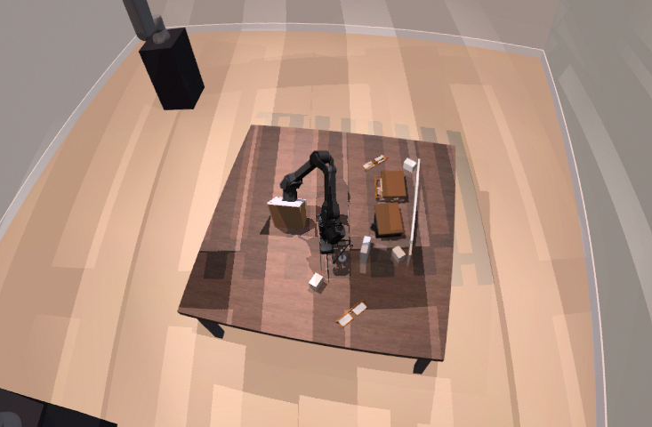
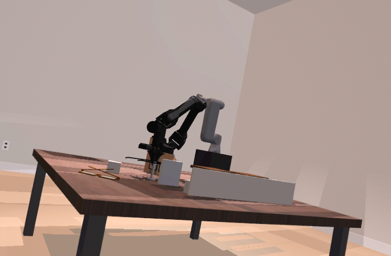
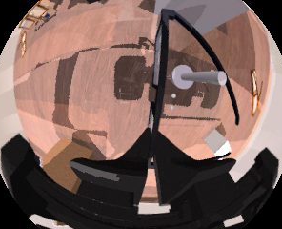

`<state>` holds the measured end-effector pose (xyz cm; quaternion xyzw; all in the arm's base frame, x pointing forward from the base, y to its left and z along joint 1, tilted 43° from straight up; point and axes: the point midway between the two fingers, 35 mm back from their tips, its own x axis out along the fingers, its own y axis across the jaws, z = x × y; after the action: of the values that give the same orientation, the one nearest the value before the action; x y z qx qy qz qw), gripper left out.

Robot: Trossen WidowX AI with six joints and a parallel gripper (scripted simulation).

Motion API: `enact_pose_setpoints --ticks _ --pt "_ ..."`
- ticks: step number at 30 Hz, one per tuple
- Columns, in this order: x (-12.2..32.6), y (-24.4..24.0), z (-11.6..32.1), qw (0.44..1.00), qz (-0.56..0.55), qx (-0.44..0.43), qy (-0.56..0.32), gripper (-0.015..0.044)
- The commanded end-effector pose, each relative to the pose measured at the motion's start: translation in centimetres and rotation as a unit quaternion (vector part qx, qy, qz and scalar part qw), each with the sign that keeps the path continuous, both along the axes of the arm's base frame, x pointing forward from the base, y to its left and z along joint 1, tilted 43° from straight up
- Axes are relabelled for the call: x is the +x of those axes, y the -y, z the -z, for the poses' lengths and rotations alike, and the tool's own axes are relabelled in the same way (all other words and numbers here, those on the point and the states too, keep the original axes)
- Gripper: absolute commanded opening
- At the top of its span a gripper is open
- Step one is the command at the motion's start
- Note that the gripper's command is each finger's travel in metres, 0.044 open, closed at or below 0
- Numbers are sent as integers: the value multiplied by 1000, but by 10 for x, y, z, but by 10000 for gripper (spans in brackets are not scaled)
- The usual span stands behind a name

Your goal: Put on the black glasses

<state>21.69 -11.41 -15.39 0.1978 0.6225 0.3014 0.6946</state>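
Observation:
My gripper is shut on the black glasses. In the wrist view their front stands edge-on, running up from the fingertips, and one temple curves down on the right. In the exterior view the glasses are off the table, close to the top of a thin grey post on a round foot. In the wrist view the post shows between the front and that temple. I cannot tell whether they touch. I cannot make out either display head or a yellow tag.
A grey slab stands right beside the post. White blocks stand nearby. Two brown boxes stand before a long white wall. Orange-framed glasses lie near the table edge. A wooden block stands beneath my arm's base.

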Motion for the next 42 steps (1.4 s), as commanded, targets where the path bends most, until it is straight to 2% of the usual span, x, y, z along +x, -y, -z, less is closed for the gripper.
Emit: enact_pose_setpoints --ticks 1,42 --pt "-3 -2 -1 1000 -1 1 0 0" --pt "-25 -9 -6 1000 -1 1 -1 0"
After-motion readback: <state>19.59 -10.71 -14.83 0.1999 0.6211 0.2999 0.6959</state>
